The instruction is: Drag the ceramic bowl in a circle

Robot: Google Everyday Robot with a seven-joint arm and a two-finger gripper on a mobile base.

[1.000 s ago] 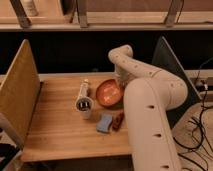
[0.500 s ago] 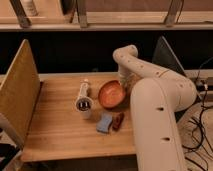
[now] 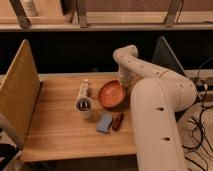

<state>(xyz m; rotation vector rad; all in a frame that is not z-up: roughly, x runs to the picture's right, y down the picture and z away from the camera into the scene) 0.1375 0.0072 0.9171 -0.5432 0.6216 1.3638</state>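
1. The ceramic bowl [image 3: 111, 94] lies on the wooden worktop [image 3: 60, 130], slightly tilted, its red-orange inside facing the camera. Compared with one second ago it is in about the same spot, with the same gap to the white cylinder [image 3: 84, 97].
2. The hand [image 3: 125, 85] sits at the bowl's right rear rim, low over the worktop. The arm's white wrist link covers it, and though the hand is part open, whether it grips the rim cannot be told.
3. The arm has barely moved over the last second. Judgement: the bowl is not being dragged at this moment; how much of the loop remains cannot be told.
4. The white cylinder lies on its side just left of the bowl, dark end toward the camera. A blue sponge [image 3: 104, 123] and a small brown item [image 3: 118, 121] lie in front of the bowl, near it. Judgement: a wide circle risks striking them.
5. A tilted board [image 3: 19, 92] stands well left of the bowl. A metal railing [image 3: 100, 25] runs behind it, with dark space below.
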